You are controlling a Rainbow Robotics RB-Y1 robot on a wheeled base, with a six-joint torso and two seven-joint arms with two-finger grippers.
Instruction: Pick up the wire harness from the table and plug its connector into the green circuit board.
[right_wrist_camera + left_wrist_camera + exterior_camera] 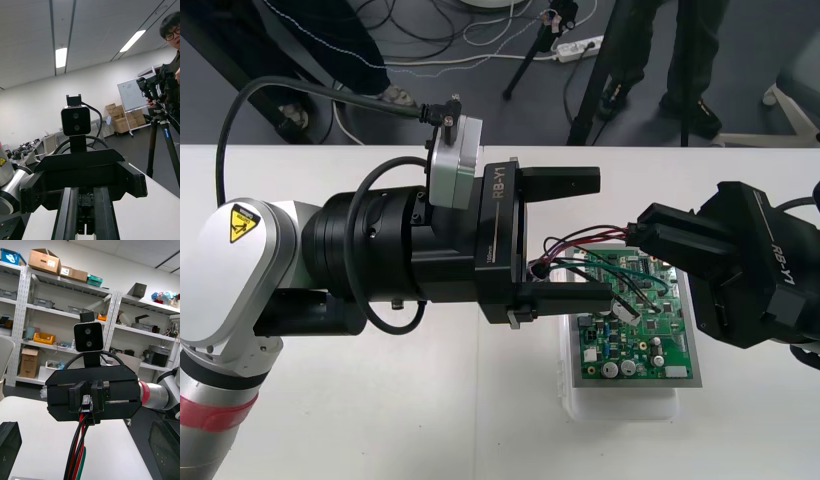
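Observation:
The green circuit board [650, 325] lies on its white base [620, 402] at the right of the table. My right gripper [638, 237] hovers over the board's far edge, shut on the harness's black plug [87, 402]. Red, black and green wires [572, 243] loop from it toward the left gripper and down over the board. My left gripper [604, 237] faces it from the left, open, one finger [565, 181] beyond the wires and the other on the near side. In the right wrist view the right fingers [69, 213] stand close together before the left gripper [80, 176].
Bare pale table lies in front of the board and to the left under the left arm [370, 260]. Tripod legs [585, 90] and cables [480, 40] stand on the dark floor past the far edge.

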